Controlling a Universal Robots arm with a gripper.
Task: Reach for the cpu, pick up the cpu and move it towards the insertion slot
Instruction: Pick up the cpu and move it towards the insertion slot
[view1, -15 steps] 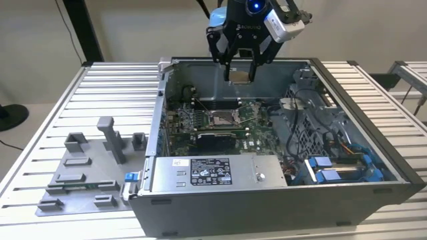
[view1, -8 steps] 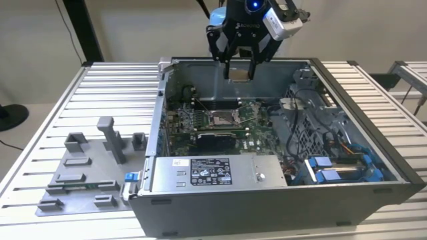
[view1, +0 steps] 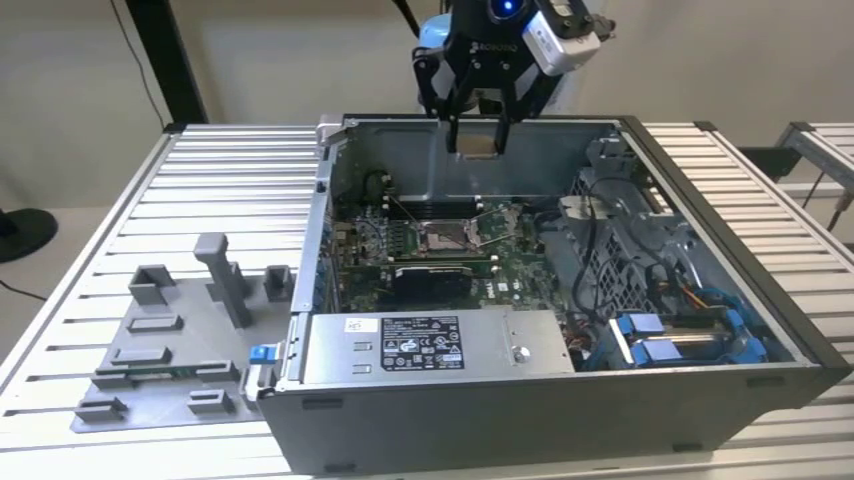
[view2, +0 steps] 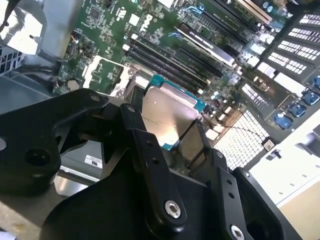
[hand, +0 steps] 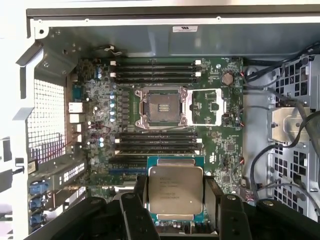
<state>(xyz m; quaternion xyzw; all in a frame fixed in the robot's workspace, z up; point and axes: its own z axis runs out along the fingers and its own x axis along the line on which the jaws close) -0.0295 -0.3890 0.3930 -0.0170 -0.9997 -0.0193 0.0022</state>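
Observation:
My gripper (view1: 477, 138) hangs above the open computer case, in front of its far wall, shut on the cpu (view1: 477, 143). In both wrist views the cpu (hand: 175, 192) (view2: 167, 117) is a pale silver square plate on a green-edged base, clamped flat between the two black fingers (hand: 140, 197). The insertion slot (view1: 445, 237) (hand: 162, 106) lies on the green motherboard below. It has a shiny metal frame and a dark centre, and its load plate (hand: 207, 106) is swung open to one side. The cpu is held well above the board and apart from the slot.
The case's metal walls (view1: 400, 125) ring the board. Memory slots (hand: 157, 142) lie on both sides of the socket. Cables and blue drive brackets (view1: 681, 340) fill the exterior view's right; a power supply (view1: 427, 345) sits in front. Grey fixture blocks (view1: 174, 340) stand on the slatted table.

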